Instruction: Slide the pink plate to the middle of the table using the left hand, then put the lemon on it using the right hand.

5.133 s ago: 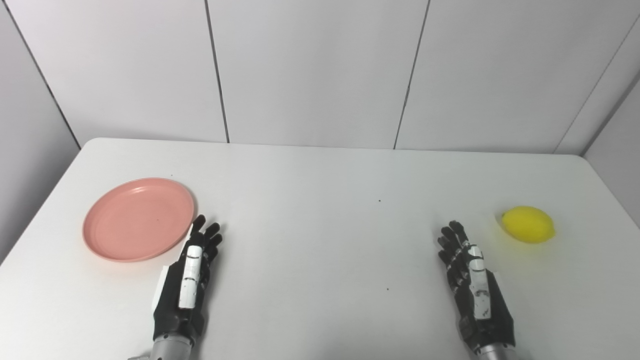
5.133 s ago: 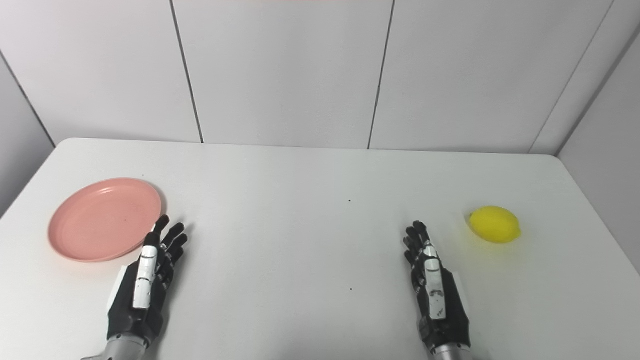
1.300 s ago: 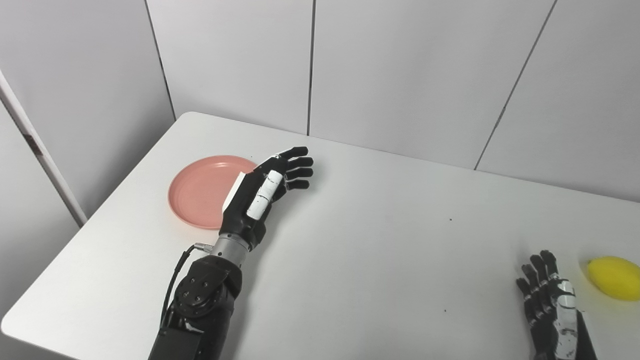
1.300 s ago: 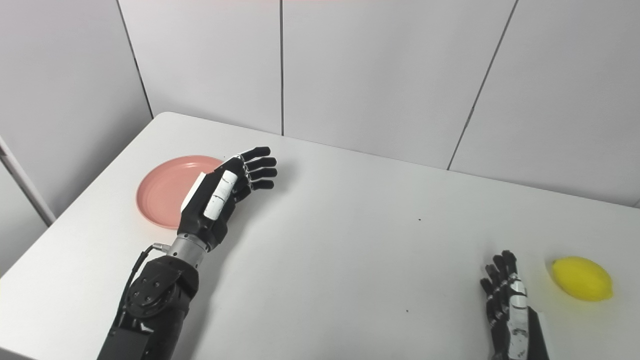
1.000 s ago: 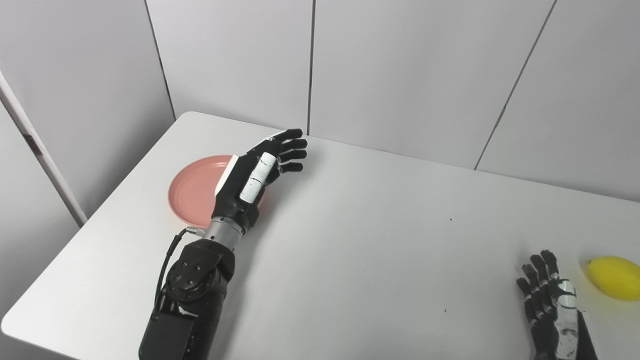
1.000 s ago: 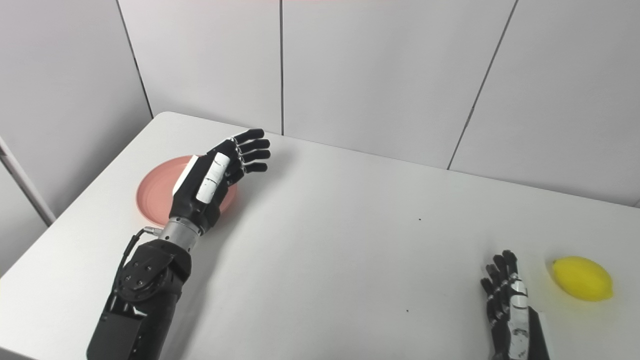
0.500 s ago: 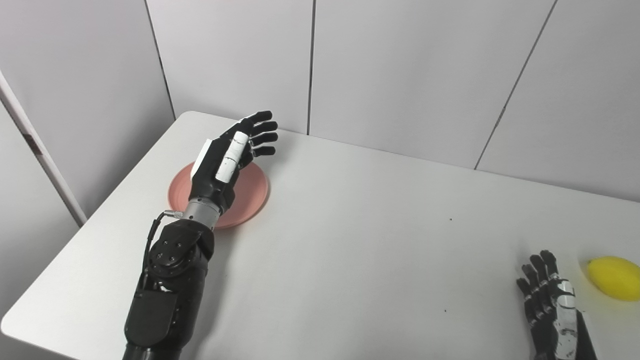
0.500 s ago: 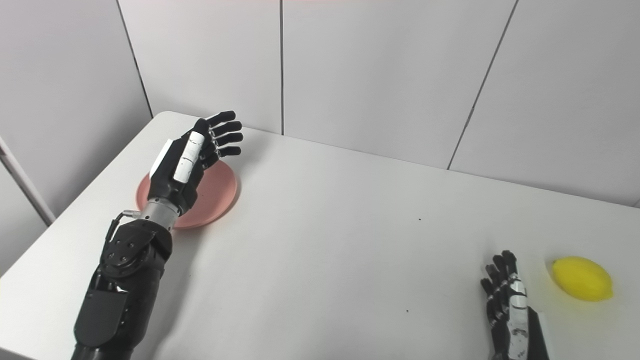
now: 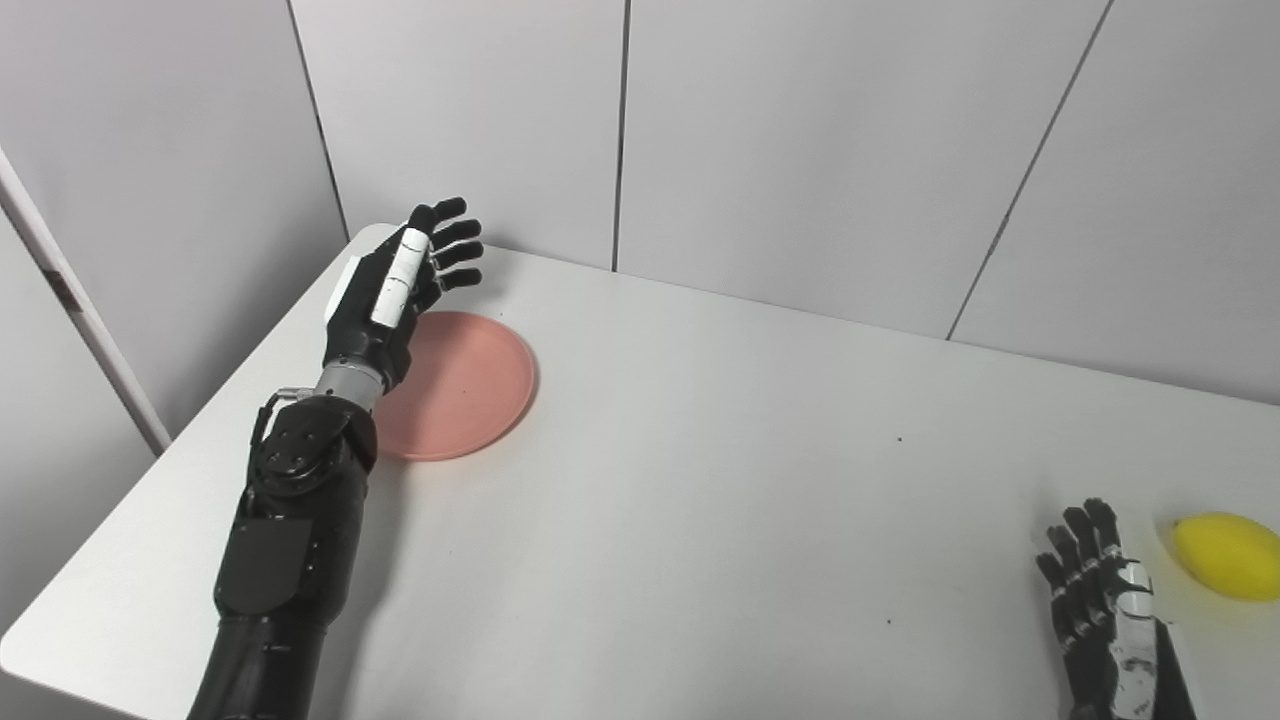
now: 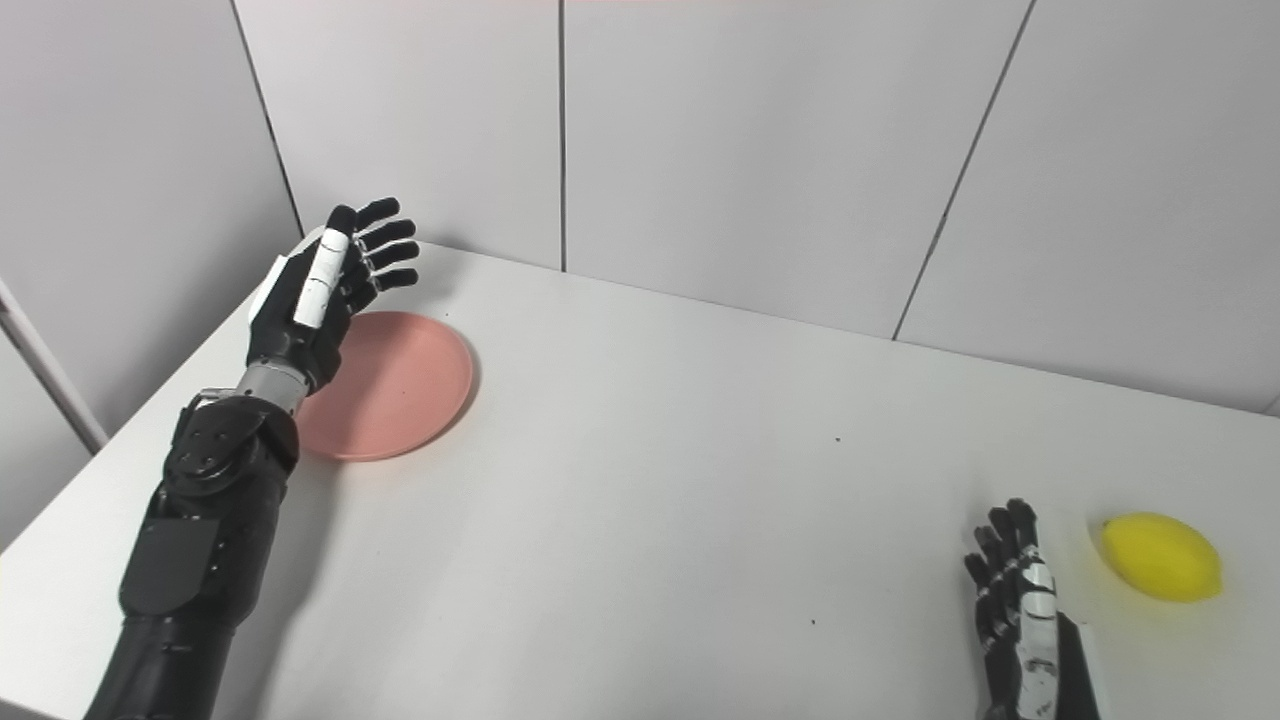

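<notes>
Two hands are seen above a white table (image 9: 700,520) that is backed by pale wall panels (image 9: 800,150). The left hand (image 9: 395,290) is raised above the far left part of the table, at the far left rim of the pink plate (image 9: 462,385); its fingers (image 9: 455,250) are spread and slightly curled, pointing toward the back wall, and nothing is held in it. Whether the plate is touched by this hand cannot be told, as the plate's left edge is hidden behind the wrist and forearm. The plate is laid flat near the table's left edge, well away from the middle, and nothing is carried on it. The right hand (image 10: 1025,615) is laid low at the bottom right, palm down by the look of it, with its fingers stretched forward and a little apart; nothing is held in it. The lemon (image 10: 1160,557) is found on the table just beside the right hand, toward the right edge, apart from the fingertips and untouched. The plate and the lemon are kept well apart, at opposite sides of the table.
</notes>
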